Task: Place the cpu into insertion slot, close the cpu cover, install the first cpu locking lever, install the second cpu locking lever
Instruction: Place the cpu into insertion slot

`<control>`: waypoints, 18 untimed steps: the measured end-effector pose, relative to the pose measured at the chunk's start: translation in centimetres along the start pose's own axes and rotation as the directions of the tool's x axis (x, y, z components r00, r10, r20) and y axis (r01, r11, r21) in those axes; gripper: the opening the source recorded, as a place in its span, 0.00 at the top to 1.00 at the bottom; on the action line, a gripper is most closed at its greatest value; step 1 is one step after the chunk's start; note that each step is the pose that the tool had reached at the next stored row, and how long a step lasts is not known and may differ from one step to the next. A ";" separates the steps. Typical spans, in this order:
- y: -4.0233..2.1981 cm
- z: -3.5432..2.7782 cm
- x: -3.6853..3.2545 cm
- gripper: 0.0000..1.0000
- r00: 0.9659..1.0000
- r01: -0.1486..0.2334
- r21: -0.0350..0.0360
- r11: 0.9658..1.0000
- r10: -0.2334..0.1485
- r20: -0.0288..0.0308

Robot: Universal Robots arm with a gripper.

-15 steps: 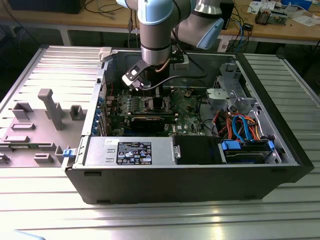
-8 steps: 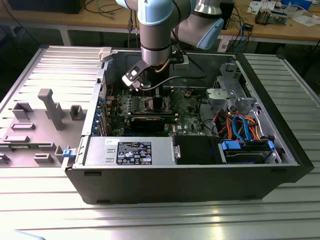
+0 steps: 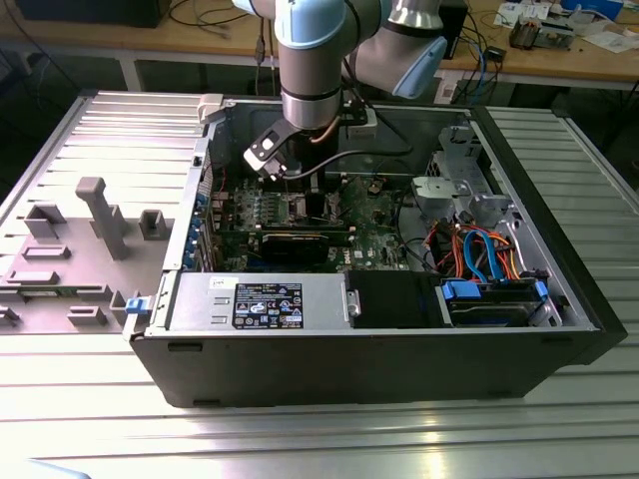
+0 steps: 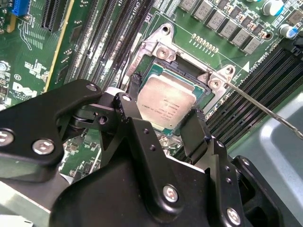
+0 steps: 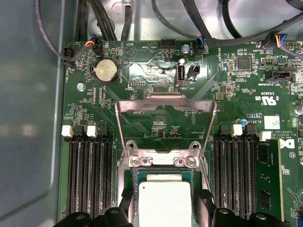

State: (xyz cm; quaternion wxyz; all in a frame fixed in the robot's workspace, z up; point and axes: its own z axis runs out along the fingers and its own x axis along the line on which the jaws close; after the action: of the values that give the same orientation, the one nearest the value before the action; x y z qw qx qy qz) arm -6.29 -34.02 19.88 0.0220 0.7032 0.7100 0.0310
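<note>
In both wrist views the cpu (image 4: 165, 106) (image 5: 164, 201), a small square chip with a silvery top, lies level within the insertion slot (image 4: 161, 49) (image 5: 160, 161) on the green board. My gripper (image 4: 166, 101) (image 5: 164, 204) is shut on the cpu, one black finger (image 4: 196, 124) against each of two opposite edges. Whether the chip is fully seated I cannot tell. The cpu cover (image 5: 199, 105) is swung open, away from the slot. A thin wire locking lever (image 4: 265, 111) sticks out free from the slot's corner. In the exterior view my gripper (image 3: 308, 188) reaches down into the open computer case.
Long black memory slots (image 5: 90, 175) (image 5: 232, 175) flank the socket on both sides. A coin battery (image 5: 105, 71) and black cables (image 5: 94, 19) lie beyond the cover. In the exterior view a black graphics card (image 3: 300, 242), a power supply (image 3: 265, 302) and drive cables (image 3: 479, 249) crowd the case.
</note>
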 end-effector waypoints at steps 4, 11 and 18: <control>0.00 -0.01 0.09 0.38 1.000 0.000 0.000 1.000 0.000 0.000; 0.00 0.03 0.25 0.38 1.000 0.000 0.000 1.000 0.000 -0.004; 0.01 -0.07 0.25 0.38 1.000 0.000 0.000 1.000 0.000 -0.003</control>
State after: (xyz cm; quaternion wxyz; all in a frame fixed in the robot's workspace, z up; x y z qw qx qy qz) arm -6.29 -33.77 19.95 0.0208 0.7031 0.7100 0.0322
